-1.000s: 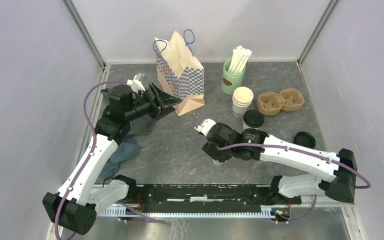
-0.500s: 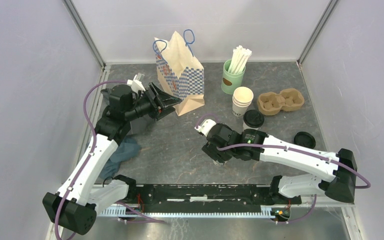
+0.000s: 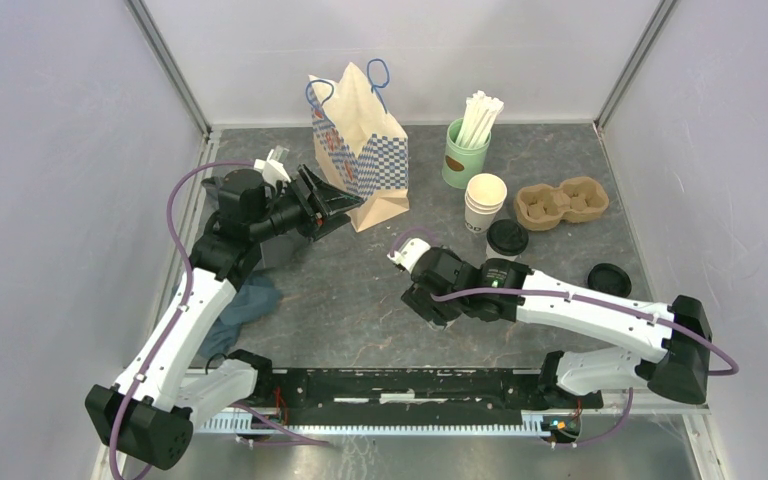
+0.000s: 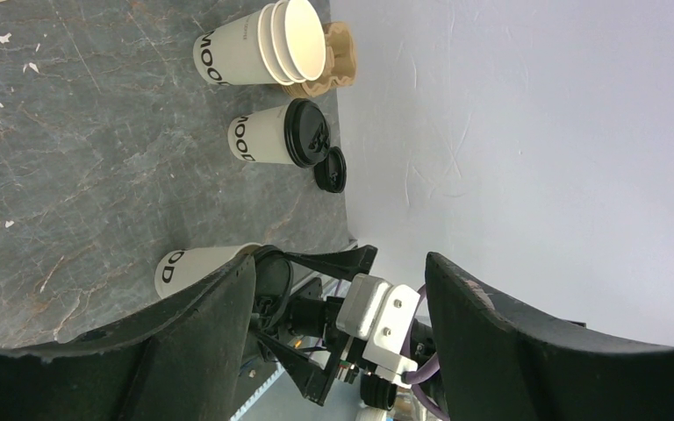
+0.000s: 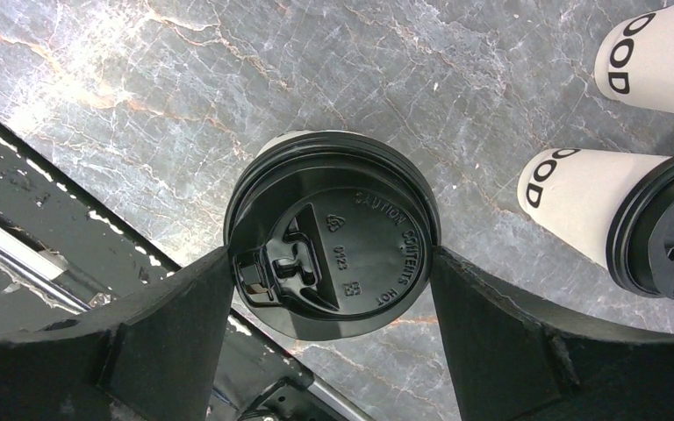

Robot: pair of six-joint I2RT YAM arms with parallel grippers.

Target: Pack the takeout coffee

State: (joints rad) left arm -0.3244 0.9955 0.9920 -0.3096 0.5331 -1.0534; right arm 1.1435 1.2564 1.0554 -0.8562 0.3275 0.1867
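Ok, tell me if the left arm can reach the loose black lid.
Probably not: the lid lies far right, behind the right arm stretched across the way; left pincer is by the bag.

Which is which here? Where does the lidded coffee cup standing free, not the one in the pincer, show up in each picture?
Top external: free lidded cup right of centre, beside the stack of open cups.
Left wrist: the cup upper middle, under the stack.
Right wrist: the cup at right edge, cut off, beside the gripped cup.
Shared landmark: that stack, top right there.
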